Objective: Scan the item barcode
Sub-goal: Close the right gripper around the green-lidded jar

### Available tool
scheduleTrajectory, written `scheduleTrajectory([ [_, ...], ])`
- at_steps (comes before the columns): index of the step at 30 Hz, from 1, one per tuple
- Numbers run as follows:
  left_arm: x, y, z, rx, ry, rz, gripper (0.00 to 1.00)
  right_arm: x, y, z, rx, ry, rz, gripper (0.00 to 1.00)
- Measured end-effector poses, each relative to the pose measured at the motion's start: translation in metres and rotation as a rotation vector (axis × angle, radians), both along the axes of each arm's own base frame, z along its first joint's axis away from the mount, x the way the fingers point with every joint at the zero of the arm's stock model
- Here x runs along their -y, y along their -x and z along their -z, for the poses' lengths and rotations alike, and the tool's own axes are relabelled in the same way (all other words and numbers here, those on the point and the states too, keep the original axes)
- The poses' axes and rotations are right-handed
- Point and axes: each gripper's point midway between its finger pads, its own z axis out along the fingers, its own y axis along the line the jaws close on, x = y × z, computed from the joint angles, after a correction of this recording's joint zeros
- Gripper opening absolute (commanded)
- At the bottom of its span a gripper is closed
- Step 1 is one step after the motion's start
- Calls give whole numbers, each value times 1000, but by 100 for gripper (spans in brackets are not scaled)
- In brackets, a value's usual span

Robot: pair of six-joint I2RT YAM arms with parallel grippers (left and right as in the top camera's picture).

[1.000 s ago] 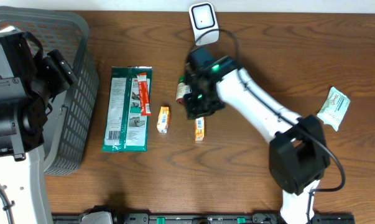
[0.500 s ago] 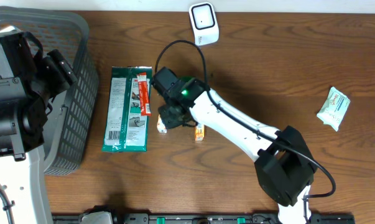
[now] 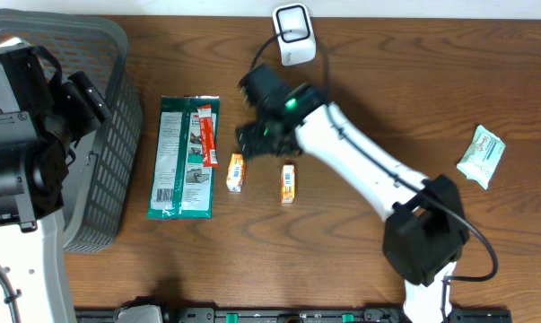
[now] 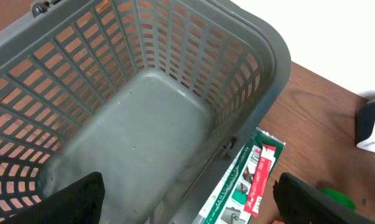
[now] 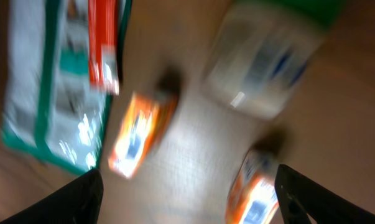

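White bottle [image 5: 269, 65] shows a green cap and blurred blue print.

Right arm [image 3: 360, 166] stretches across the table [image 3: 431, 72] — scanner [image 3: 293, 31] beyond it; green packet [image 3: 182, 157] beside the basket [image 3: 117, 152].

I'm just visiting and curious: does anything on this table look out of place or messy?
Nothing is spilled or visibly damaged. The one oddity: a small white-and-green sachet lies alone far to the right, well away from the green packet and two small orange packets grouped near the grey plastic basket.
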Motion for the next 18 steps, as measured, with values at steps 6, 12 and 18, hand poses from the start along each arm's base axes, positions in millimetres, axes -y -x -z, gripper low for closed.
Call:
scheduleTrajectory([
  [6, 0, 0, 0, 0, 0, 0, 88, 18, -43, -1, 57, -39, 169, 88],
  [12, 0, 0, 0, 0, 0, 0, 88, 10, -61, 45, 79, 23, 245, 89],
  [18, 0, 0, 0, 0, 0, 0, 88, 11, -70, 72, 99, 74, 281, 78],
])
